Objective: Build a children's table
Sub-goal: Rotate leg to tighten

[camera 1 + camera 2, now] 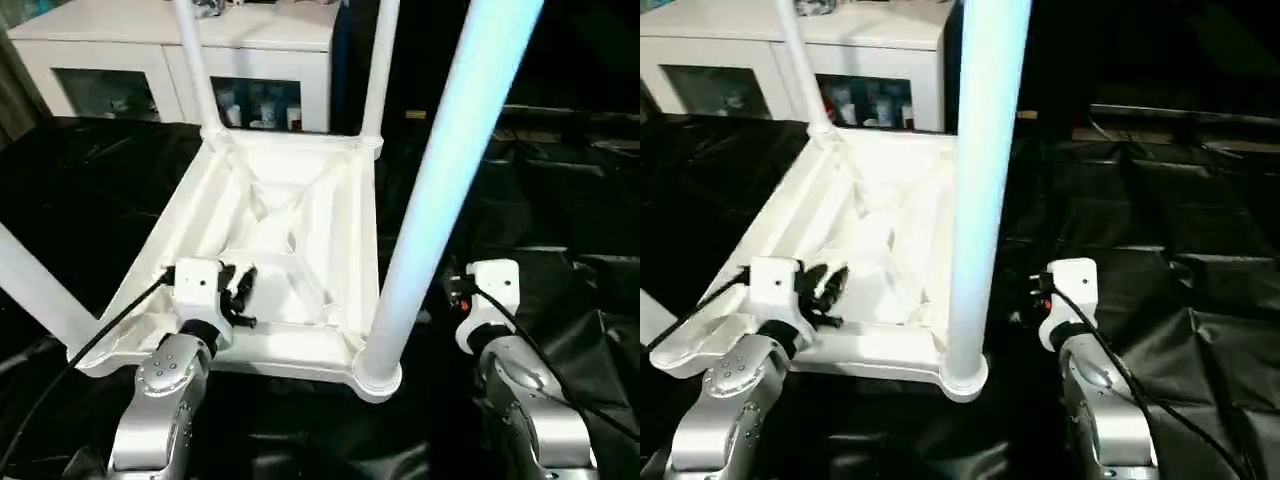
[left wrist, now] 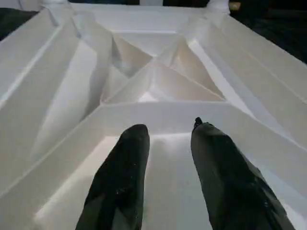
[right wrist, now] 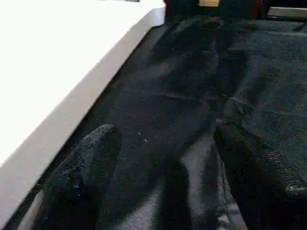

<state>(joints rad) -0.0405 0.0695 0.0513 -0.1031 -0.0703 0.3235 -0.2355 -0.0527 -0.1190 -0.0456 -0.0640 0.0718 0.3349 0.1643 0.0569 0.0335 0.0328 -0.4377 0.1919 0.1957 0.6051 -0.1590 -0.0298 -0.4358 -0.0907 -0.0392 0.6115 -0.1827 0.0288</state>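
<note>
The big white plastic table top lies upside down on the black crinkly sheet, ribs showing. Long white tube legs stand up in its corner holes; the near-right leg leans a bit. Behind it is a white cabinet with glass doors. The left gripper hangs over the ribs, its jaws partly open and holding nothing. The right gripper is over the sheet beside the top, jaws wide and holding nothing. An arm could bump the leaning leg and knock it loose.

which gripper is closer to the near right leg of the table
Right. The right gripper hangs open over the black sheet, just beside the near right leg. The left gripper sits open over the tabletop's ribbed underside, farther from that leg.
</note>
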